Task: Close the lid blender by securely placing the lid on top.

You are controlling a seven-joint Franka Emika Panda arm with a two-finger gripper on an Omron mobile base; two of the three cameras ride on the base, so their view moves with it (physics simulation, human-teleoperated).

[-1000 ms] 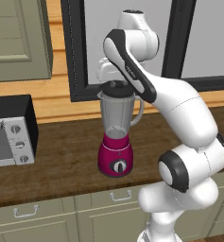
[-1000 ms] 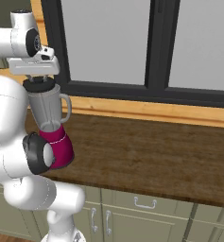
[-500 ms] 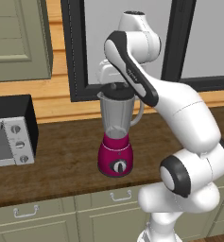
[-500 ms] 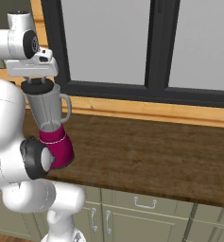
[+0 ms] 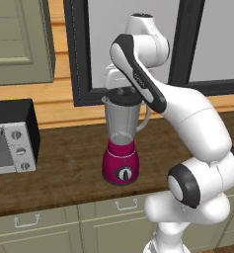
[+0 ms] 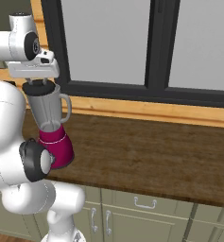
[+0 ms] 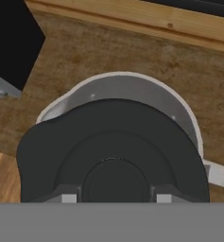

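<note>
Arm reaching over the blender with the lid pinched at the jar's mouth.

The wooden counter (image 6: 151,151) is stretching bare to the blender's right in the right base view, its far edge running into the wall under the dark window frame (image 6: 156,90). The toaster oven (image 5: 10,136) is sitting well apart to the left, cut off by the frame. The blender (image 5: 121,143) is standing upright near the counter's front edge, its dial facing forward; no writing is readable. The gripper (image 7: 113,198) is pinching the raised centre of the lid (image 7: 113,156), fingertips mostly hidden. The lid is covering most of the jar's mouth, a crescent of rim showing; whether it is seated cannot be told.
</note>
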